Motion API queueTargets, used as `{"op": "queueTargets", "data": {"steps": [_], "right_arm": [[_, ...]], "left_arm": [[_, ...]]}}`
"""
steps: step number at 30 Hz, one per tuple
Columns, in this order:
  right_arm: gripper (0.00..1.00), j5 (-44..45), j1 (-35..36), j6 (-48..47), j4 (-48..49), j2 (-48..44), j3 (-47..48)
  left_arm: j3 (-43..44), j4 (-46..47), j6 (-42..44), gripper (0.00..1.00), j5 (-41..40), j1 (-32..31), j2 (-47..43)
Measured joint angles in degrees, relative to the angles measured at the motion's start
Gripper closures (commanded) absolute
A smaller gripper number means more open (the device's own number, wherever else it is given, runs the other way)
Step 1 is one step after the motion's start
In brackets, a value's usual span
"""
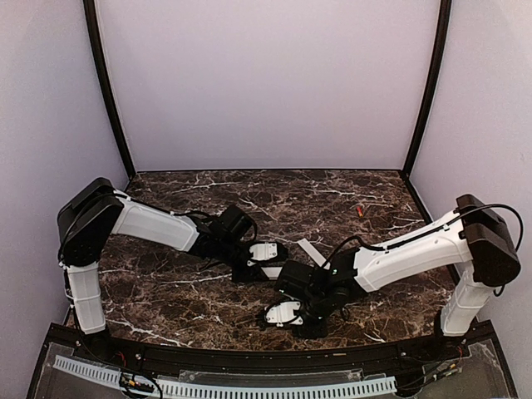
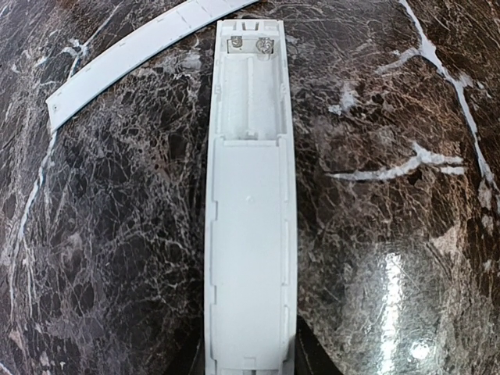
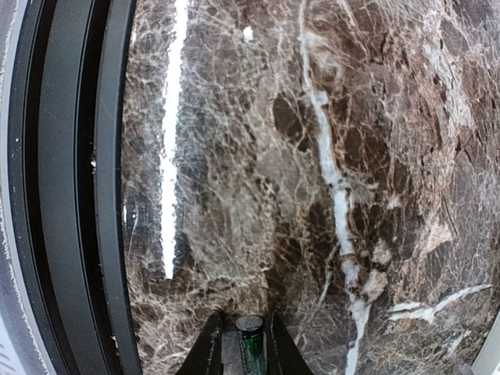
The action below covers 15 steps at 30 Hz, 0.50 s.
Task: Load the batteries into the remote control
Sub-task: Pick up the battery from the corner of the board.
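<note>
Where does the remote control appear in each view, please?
Top external: remote control mid-table, only a white sliver showing.
Left wrist: remote control fills the middle, bottom to top.
Right wrist: only a white edge in the bottom right corner.
Shared landmark: brown marble table.

The counter (image 2: 391, 234) is glossy, marble-look stone. The remote control (image 2: 250, 234) is matt white plastic with metal contacts (image 2: 264, 47). The battery (image 3: 250, 344) sleeve appears glossy.

This is a robotics lab test booth. Plain pale lilac wall panels (image 1: 266, 83) close off the top and both sides of the frame, joined by black corner posts (image 1: 106, 91). A dark marble-patterned tabletop (image 1: 274, 195) fills the middle. The left arm (image 1: 154, 223) and right arm (image 1: 416, 249) are mounted near the bottom corners, above a slotted white cable duct (image 1: 249, 386).
</note>
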Motion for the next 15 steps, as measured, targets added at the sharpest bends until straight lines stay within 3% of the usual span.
{"op": "queueTargets", "data": {"steps": [5, 10, 15], "right_arm": [[0.99, 0.0, -0.3, 0.1, -0.7, 0.0, 0.2], [1.00, 0.0, -0.6, 0.3, -2.0, 0.0, 0.6], [1.00, -0.1, -0.7, 1.2, -2.7, -0.1, 0.8]], "left_arm": [[0.2, -0.4, 0.0, 0.80, 0.0, 0.0, 0.1], [0.3, -0.5, 0.0, 0.78, 0.3, 0.1, 0.2], [0.8, -1.1, 0.0, 0.62, 0.3, 0.1, 0.3]]}}
